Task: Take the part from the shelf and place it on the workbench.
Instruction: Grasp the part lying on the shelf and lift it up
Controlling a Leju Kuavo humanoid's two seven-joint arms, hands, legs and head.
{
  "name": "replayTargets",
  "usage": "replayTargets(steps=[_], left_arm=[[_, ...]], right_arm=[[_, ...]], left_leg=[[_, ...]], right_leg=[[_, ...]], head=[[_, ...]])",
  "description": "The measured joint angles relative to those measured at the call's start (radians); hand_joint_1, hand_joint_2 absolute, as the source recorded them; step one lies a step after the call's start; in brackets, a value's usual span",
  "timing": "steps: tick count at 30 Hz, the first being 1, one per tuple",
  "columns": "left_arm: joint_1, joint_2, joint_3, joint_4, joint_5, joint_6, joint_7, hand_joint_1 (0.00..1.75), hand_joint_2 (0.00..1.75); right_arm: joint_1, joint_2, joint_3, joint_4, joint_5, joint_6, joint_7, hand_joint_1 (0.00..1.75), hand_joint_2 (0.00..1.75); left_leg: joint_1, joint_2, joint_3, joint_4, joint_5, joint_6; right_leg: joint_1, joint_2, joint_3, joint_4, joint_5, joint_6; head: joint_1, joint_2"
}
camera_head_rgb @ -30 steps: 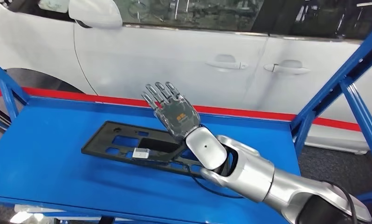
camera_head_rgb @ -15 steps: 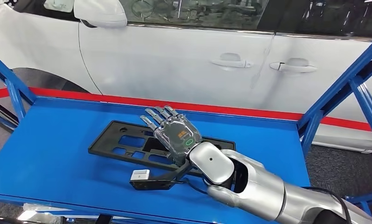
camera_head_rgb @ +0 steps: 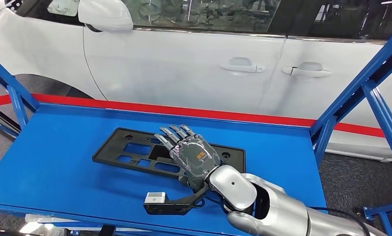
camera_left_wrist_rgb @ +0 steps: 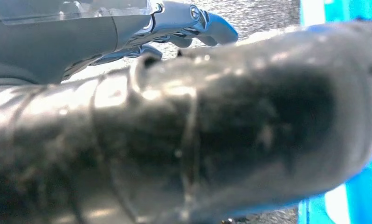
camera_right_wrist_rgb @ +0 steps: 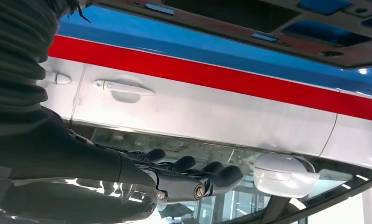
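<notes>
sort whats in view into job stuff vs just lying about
Job:
black part, flat on the shelf
blue shelf
right hand, fingers straight, over the part

Lying about:
white car behind the shelf
red stripe
left hand, beside a blurred dark object

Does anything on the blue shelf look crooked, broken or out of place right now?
Nothing looks broken or spilled. The black part lies flat but slightly askew on the blue shelf, its right end nearer the front edge. The right hand is spread over it, fingers apart, gripping nothing.
</notes>
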Motion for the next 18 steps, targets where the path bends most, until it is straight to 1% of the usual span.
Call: replayTargets(steps=[1, 2, 3, 4, 5, 6, 7, 8, 9, 10, 11, 12, 13, 14, 15, 16, 17, 18], left_arm=[[0.001, 0.0, 0.0, 0.0, 0.001, 0.0, 0.0, 0.0, 0.0], [0.002, -0.001, 0.0, 0.0, 0.002, 0.0, 0.0, 0.0, 0.0], [0.001, -0.001, 0.0, 0.0, 0.002, 0.0, 0.0, 0.0, 0.0], [0.001, -0.001, 0.0, 0.0, 0.003, 0.0, -0.001, 0.0, 0.0], [0.0, -0.001, 0.0, 0.0, 0.004, 0.0, -0.002, 0.0, 0.0], [0.0, -0.001, 0.0, 0.0, 0.006, 0.0, -0.003, 0.0, 0.0], [0.0, 0.0, 0.0, 0.0, 0.007, 0.0, -0.004, 0.0, 0.0], [0.0, -0.001, 0.0, 0.0, 0.009, 0.0, -0.005, 0.0, 0.0], [0.0, -0.001, 0.0, 0.0, 0.01, 0.0, -0.006, 0.0, 0.0], [0.0, -0.001, 0.0, 0.0, 0.011, 0.0, -0.007, 0.0, 0.0], [0.0, -0.002, 0.0, 0.0, 0.011, 0.0, -0.008, 0.0, 0.0], [-0.001, -0.002, 0.0, 0.0, 0.011, 0.0, -0.009, 0.0, 0.0], [-0.001, -0.001, 0.0, 0.0, 0.011, 0.0, -0.01, 0.0, 0.0], [-0.001, -0.001, 0.0, 0.0, 0.011, 0.0, -0.011, 0.0, 0.0], [-0.001, -0.001, 0.0, 0.0, 0.011, 0.0, -0.013, 0.0, 0.0], [0.0, -0.001, 0.0, 0.0, 0.011, 0.0, -0.014, 0.0, 0.0], [0.001, -0.001, 0.0, 0.0, 0.012, 0.0, -0.015, 0.0, 0.0], [0.001, -0.001, 0.0, 0.0, 0.012, 0.0, -0.016, 0.0, 0.0]], right_arm=[[0.002, -0.003, 0.0, -0.003, 0.004, -0.004, 0.001, 0.0, 0.0], [0.003, -0.006, -0.001, -0.006, 0.013, -0.011, 0.002, 0.0, 0.0], [0.004, -0.009, -0.002, -0.011, 0.026, -0.024, 0.003, 0.0, 0.0], [0.006, -0.012, -0.003, -0.015, 0.044, -0.042, 0.004, 0.0, 0.0], [0.009, -0.014, -0.006, -0.019, 0.064, -0.063, 0.004, 0.0, 0.0], [0.014, -0.016, -0.01, -0.023, 0.084, -0.084, 0.004, 0.0, 0.0], [0.019, -0.018, -0.014, -0.026, 0.101, -0.102, 0.003, 0.0, 0.0], [0.025, -0.02, -0.019, -0.03, 0.115, -0.118, 0.001, 0.0, 0.0], [0.029, -0.022, -0.025, -0.034, 0.124, -0.131, -0.002, 0.0, 0.0], [0.031, -0.023, -0.032, -0.04, 0.131, -0.142, -0.004, 0.0, 0.0], [0.031, -0.024, -0.039, -0.045, 0.135, -0.15, -0.007, 0.0, 0.0], [0.032, -0.025, -0.046, -0.051, 0.138, -0.156, -0.009, 0.0, 0.0], [0.033, -0.025, -0.052, -0.057, 0.141, -0.16, -0.013, 0.0, 0.0], [0.034, -0.027, -0.058, -0.061, 0.144, -0.163, -0.017, 0.0, 0.0], [0.035, -0.027, -0.061, -0.064, 0.147, -0.166, -0.022, 0.0, 0.0], [0.036, -0.028, -0.064, -0.066, 0.149, -0.168, -0.027, 0.0, 0.0], [0.036, -0.028, -0.067, -0.068, 0.151, -0.171, -0.031, 0.0, 0.0], [0.036, -0.028, -0.07, -0.07, 0.152, -0.173, -0.034, 0.0, 0.0]], left_leg=[[0.002, 0.002, 0.0, -0.004, 0.005, 0.006], [0.005, 0.003, 0.0, -0.01, 0.011, 0.012], [0.009, 0.005, -0.001, -0.015, 0.017, 0.019], [0.01, 0.007, -0.003, -0.017, 0.021, 0.023], [0.01, 0.008, -0.006, -0.017, 0.024, 0.025], [0.01, 0.008, -0.011, -0.017, 0.027, 0.025], [0.011, 0.008, -0.015, -0.016, 0.03, 0.024], [0.013, 0.009, -0.019, -0.014, 0.033, 0.021], [0.016, 0.008, -0.023, -0.012, 0.036, 0.018], [0.018, 0.008, -0.028, -0.008, 0.038, 0.013], [0.018, 0.008, -0.033, -0.004, 0.04, 0.007], [0.018, 0.007, -0.038, 0.0, 0.042, 0.0], [0.017, 0.006, -0.042, 0.001, 0.047, -0.009], [0.016, 0.005, -0.046, -0.001, 0.053, -0.017], [0.018, 0.004, -0.048, -0.004, 0.06, -0.024], [0.02, 0.004, -0.052, -0.004, 0.059, -0.03], [0.022, 0.004, -0.06, 0.009, 0.044, -0.034], [0.022, 0.003, -0.074, 0.043, 0.011, -0.035]], right_leg=[[0.0, 0.001, -0.001, 0.003, -0.003, 0.005], [0.0, 0.001, -0.007, 0.017, -0.016, 0.01], [-0.001, 0.001, -0.019, 0.048, -0.042, 0.017], [-0.005, 0.001, -0.037, 0.096, -0.078, 0.023], [-0.009, 0.0, -0.059, 0.156, -0.116, 0.029], [-0.014, 0.0, -0.076, 0.21, -0.143, 0.033], [-0.018, 0.0, -0.083, 0.241, -0.154, 0.037], [-0.023, 0.0, -0.072, 0.238, -0.147, 0.041], [-0.027, -0.001, -0.044, 0.199, -0.124, 0.044], [-0.031, 0.0, -0.006, 0.138, -0.097, 0.047], [-0.032, 0.001, 0.027, 0.077, -0.078, 0.049], [-0.032, 0.003, 0.048, 0.033, -0.066, 0.047], [-0.03, 0.006, 0.055, 0.011, -0.061, 0.042], [-0.027, 0.008, 0.05, 0.007, -0.059, 0.035], [-0.025, 0.008, 0.044, 0.007, -0.052, 0.025], [-0.025, 0.006, 0.039, 0.006, -0.044, 0.015], [-0.024, 0.005, 0.034, 0.004, -0.037, 0.006], [-0.024, 0.003, 0.028, 0.001, -0.029, -0.004]], head=[[0.0, 0.0], [0.001, 0.0], [0.002, 0.0], [0.004, 0.0], [0.005, 0.0], [0.005, 0.0], [0.005, 0.0], [0.005, 0.0], [0.006, 0.0], [0.006, 0.0], [0.006, 0.0], [0.006, 0.0], [0.006, 0.0], [0.007, 0.0], [0.006, 0.0], [0.006, 0.0], [0.005, 0.0], [0.004, 0.0]])
